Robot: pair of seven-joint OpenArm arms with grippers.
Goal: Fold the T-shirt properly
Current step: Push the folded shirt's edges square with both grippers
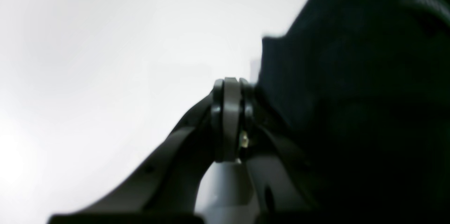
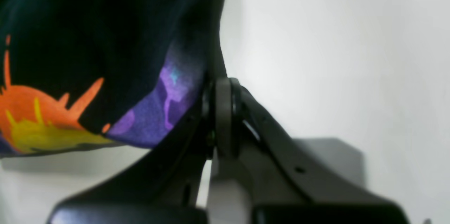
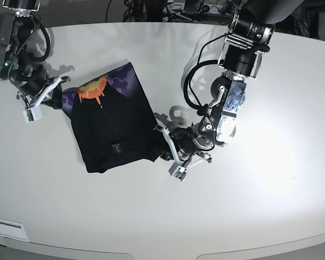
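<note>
You're mid-fold w/ the black soft-fabric T-shirt (image 3: 111, 127) (sun print up) centre-left on the white table (image 3: 271, 179), left gripper (image 3: 167, 147) and right gripper (image 3: 58, 93) both clamped on its edges; next, carry both over evenly.

Both arms reach low over the worktop (image 3: 249, 206), bent at the elbow. The left tool (image 3: 165, 142) has its jaws pressed together, pinching the T-shirt (image 3: 114, 130) at one edge. The right tool (image 3: 62, 93), angled inward, is clamped tight on the opposite printed corner.
</note>
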